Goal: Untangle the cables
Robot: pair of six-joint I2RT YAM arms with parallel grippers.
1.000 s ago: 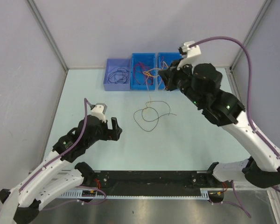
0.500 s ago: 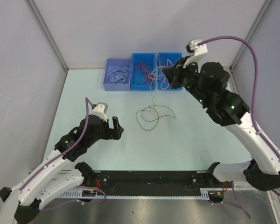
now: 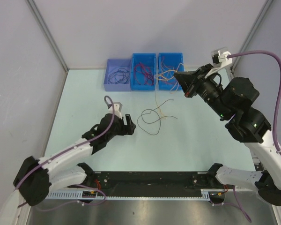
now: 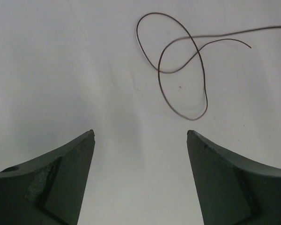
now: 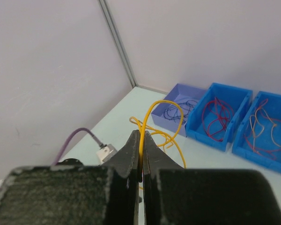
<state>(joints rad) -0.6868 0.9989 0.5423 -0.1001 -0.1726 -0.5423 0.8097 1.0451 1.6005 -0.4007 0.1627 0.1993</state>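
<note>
Seen from above, a pale green desk (image 3: 84, 93) filled the scene, with two white and black robot arms rising from its near edge. The left arm reached low from the near left corner toward the middle of the desk. The left gripper (image 3: 129, 123) (image 4: 140, 133) had its two dark fingers spread wide apart, with nothing between them. Just beyond those fingers a thin dark cable (image 3: 150, 119) (image 4: 195, 51) lay loose on the desk, curled into an open loop that crossed over itself, with one end trailing off to the right. Further back and to the right, a yellow cable (image 3: 156, 96) (image 5: 165, 101) hung down from the right gripper to the desk. Its lower end lay at the right edge of the dark loop, and whether the two strands were hooked together could not be told. The right arm stood tall on the right side, bent over so that the right gripper (image 3: 178, 76) (image 5: 140, 137) was raised above the desk in front of the bins. Its fingers were pressed together, pinching the yellow cable, which arched up in curly loops beyond the fingertips. Along the far edge of the desk three open bins stood touching in a row. The lavender bin (image 3: 117, 87) on the left held black cables (image 3: 118, 75). The middle blue bin (image 3: 143, 87) held red cables (image 3: 143, 72). The right blue bin (image 3: 170, 54) held orange and red cables (image 3: 167, 65). Plain pale walls closed in the desk behind and to both sides.
</note>
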